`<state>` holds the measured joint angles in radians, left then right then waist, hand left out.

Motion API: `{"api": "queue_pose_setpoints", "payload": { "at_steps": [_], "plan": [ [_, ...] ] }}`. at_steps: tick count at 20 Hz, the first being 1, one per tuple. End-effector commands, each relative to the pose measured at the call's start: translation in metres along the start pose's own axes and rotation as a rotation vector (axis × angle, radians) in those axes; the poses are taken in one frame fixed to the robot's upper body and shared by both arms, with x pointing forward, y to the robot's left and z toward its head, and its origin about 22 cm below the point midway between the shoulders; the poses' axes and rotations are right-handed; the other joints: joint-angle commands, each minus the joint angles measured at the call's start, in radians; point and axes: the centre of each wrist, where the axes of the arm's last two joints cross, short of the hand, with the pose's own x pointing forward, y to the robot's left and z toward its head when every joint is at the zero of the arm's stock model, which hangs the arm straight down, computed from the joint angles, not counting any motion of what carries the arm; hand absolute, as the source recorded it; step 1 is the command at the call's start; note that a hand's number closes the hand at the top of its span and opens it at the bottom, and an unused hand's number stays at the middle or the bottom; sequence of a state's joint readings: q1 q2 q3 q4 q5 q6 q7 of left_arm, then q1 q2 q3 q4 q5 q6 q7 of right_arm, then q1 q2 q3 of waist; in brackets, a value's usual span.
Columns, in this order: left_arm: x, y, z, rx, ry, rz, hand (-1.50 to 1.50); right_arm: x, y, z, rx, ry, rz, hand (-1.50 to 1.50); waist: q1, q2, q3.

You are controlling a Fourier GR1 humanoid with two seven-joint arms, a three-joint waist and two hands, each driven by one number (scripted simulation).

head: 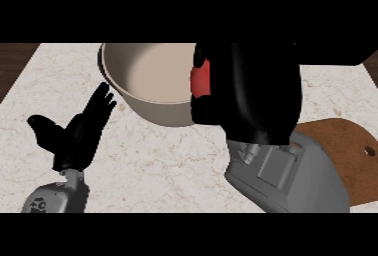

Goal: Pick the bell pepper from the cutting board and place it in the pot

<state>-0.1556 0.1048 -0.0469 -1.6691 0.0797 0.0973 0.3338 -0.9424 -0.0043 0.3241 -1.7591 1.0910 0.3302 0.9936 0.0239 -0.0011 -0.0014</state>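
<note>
One pot (151, 82); one bell pepper (200, 81); two hands.

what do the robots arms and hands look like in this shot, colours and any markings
Both forearms are smooth light grey shells ending in matte black hands. The left hand is slim, with long black fingers and a thumb; its grey forearm carries small dark markings near the wrist. The right hand is a bulky black mass, and its grey forearm shows raised rectangular panels. No cables show.
</note>
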Motion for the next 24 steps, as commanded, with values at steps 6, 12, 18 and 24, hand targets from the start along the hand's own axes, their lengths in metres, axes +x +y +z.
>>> {"api": "queue_pose_setpoints", "payload": {
  "at_steps": [6, 12, 18, 24],
  "plan": [
    [-0.009, 0.003, 0.012, -0.012, 0.011, 0.001, 0.00, 0.035, 0.014, -0.067, 0.045, 0.121, -0.065, 1.50, 0.011, 0.005, 0.000],
    [-0.002, -0.007, -0.003, -0.012, -0.004, -0.002, 0.00, 0.050, 0.036, -0.104, 0.076, 0.173, -0.036, 1.50, 0.013, 0.010, 0.000],
    [0.002, -0.005, 0.000, -0.011, -0.008, -0.001, 0.00, 0.024, 0.080, -0.125, 0.136, 0.155, -0.011, 1.50, 0.008, 0.010, 0.000],
    [0.016, -0.011, 0.003, -0.036, -0.026, -0.007, 0.00, -0.003, 0.109, -0.131, 0.250, 0.356, -0.180, -1.50, 0.047, 0.017, 0.001]
  ]
}}
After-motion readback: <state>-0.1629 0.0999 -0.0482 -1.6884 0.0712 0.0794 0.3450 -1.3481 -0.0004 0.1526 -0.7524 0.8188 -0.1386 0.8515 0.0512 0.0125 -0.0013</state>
